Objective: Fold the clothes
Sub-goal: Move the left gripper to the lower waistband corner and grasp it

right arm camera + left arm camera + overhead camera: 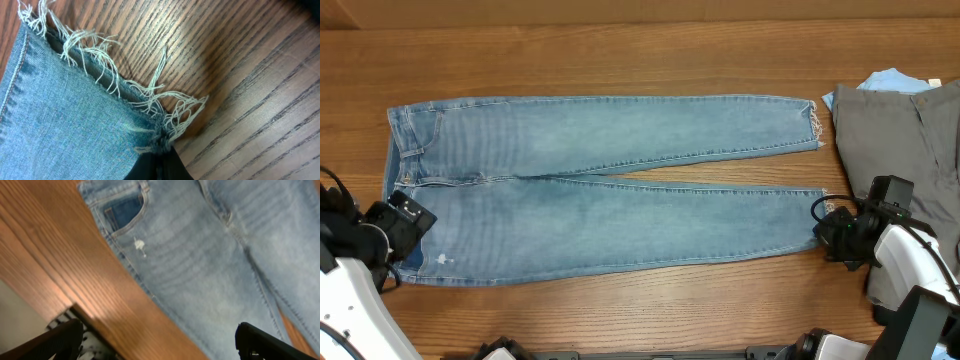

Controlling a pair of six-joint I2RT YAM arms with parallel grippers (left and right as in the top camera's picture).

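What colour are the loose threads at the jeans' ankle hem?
Off-white threads on the jeans; right wrist view shows best.

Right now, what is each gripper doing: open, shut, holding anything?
Left gripper: open, empty, over the jeans at the waist end.
Right gripper: shut on the jeans' frayed hem corner.

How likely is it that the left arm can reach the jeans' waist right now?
Likely yes: the left gripper hangs open over the waist end of the jeans, with nothing lying on the denim there.
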